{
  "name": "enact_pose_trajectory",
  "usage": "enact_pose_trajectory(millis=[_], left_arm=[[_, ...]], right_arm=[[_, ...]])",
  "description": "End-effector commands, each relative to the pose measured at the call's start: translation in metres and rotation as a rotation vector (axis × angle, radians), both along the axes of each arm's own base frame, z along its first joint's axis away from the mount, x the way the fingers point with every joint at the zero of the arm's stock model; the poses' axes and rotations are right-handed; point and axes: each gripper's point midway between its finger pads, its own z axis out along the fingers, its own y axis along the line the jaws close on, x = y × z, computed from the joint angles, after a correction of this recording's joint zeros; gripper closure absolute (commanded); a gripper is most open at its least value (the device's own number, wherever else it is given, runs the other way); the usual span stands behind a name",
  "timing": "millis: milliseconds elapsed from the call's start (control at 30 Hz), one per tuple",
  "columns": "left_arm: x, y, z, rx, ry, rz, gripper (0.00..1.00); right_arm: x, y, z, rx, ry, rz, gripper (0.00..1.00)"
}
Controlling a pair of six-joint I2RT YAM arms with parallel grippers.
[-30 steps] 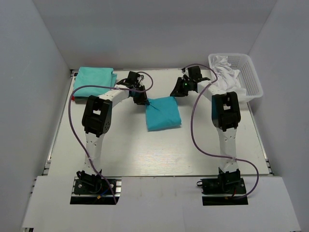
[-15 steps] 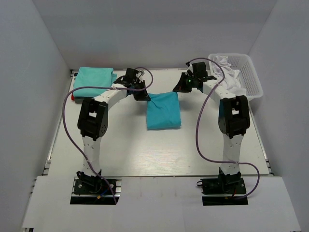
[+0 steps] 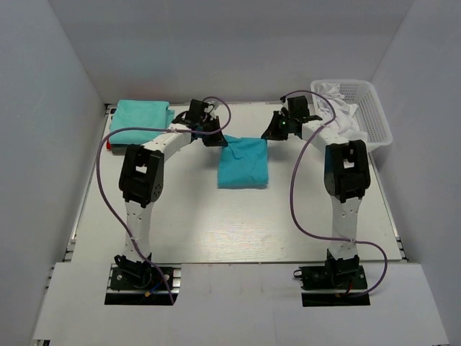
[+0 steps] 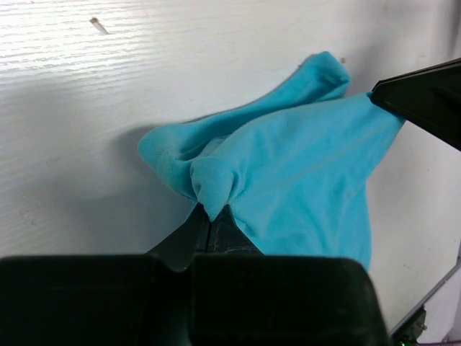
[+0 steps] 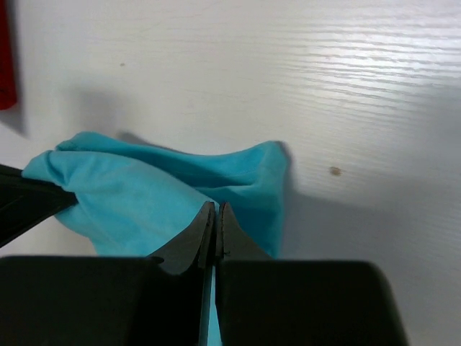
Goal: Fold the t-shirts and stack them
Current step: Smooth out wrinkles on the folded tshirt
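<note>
The bright turquoise t-shirt lies folded at the middle back of the table. My left gripper is shut on its far left corner, and the pinched cloth bunches at the fingertips in the left wrist view. My right gripper is shut on its far right corner, with the cloth around the closed tips. The far edge hangs lifted between the two grippers. A stack of paler mint-teal folded t-shirts sits at the back left.
A white plastic basket holding white cloth stands at the back right. A small red object lies by the left edge below the mint stack, and also shows in the right wrist view. White walls enclose the table.
Both grippers have moved toward the back of the table. The right gripper has closed on the shirt's far right corner, and the turquoise shirt's far edge is drawn back and stretched between them.
</note>
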Motion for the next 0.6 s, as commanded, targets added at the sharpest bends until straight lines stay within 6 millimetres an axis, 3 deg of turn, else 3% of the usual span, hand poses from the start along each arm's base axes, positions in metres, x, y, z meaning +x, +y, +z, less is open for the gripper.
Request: enact_pose_trajectory(millis=[0,33,67,200,233,300,333,367,433,467,567], left_arm=[[0.021,0.009,0.008,0.005,-0.059,0.027,1.00],[0.022,0.008,-0.005,0.011,-0.045,0.027,1.00],[0.029,0.006,0.001,0.010,-0.070,0.019,1.00],[0.036,0.003,-0.012,0.023,-0.061,-0.005,1.00],[0.037,0.003,-0.012,0.026,-0.055,-0.005,1.00],[0.038,0.004,-0.015,0.036,-0.046,0.001,0.77],[0.041,0.007,-0.014,0.055,-0.052,0.020,0.61],[0.043,0.011,-0.013,0.076,-0.058,0.027,0.37],[0.048,0.017,0.008,0.094,-0.101,0.060,0.13],[0.046,0.019,0.011,0.104,-0.096,0.066,0.02],[0.043,0.022,0.047,0.095,-0.137,0.077,0.00]], right_arm=[[0.023,-0.017,-0.009,-0.026,-0.014,-0.074,1.00],[0.025,-0.019,-0.010,-0.030,-0.016,-0.075,1.00],[0.027,-0.018,-0.013,-0.024,-0.017,-0.069,1.00],[0.035,-0.008,-0.024,0.016,-0.018,-0.002,1.00],[0.039,-0.008,-0.023,0.013,-0.036,0.010,0.93],[0.043,-0.005,-0.016,0.024,-0.042,0.029,0.86],[0.044,-0.006,-0.018,0.017,-0.040,0.036,0.78],[0.044,-0.005,-0.015,0.015,-0.039,0.042,0.72],[0.047,-0.009,0.005,0.000,-0.083,0.039,0.53],[0.046,-0.009,0.017,0.002,-0.103,0.039,0.10],[0.041,-0.012,0.053,-0.003,-0.154,0.039,0.10]])
